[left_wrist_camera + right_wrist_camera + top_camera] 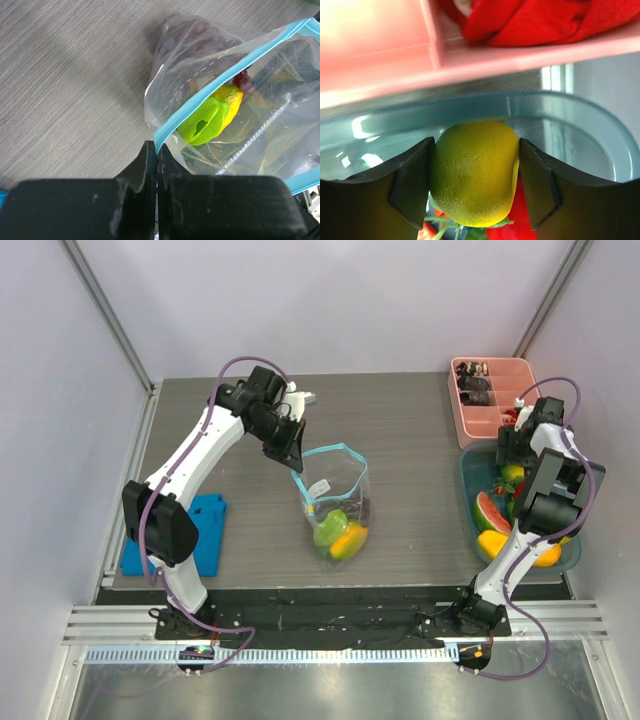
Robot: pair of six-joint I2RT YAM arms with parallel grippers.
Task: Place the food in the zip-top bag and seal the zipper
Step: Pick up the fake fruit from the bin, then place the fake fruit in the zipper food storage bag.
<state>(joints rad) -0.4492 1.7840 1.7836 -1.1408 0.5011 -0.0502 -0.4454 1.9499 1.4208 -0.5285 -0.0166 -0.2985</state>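
Clear plastic zip-top bag (338,485) sits mid-table, mouth open, with green and orange food (338,532) at the bottom. Left gripper (156,152) is pinched tight on the teal zipper (225,75) at one end of the mouth. Right gripper (475,175) is over the blue tray (580,102), fingers clamped on a yellow-green lemon (475,170). Watermelon slice (487,512) lies in that tray, next to the pink tray (456,400).

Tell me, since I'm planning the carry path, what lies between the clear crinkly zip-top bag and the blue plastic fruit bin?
Nothing: in the top view only bare grey table separates the zip-top bag from the bin.
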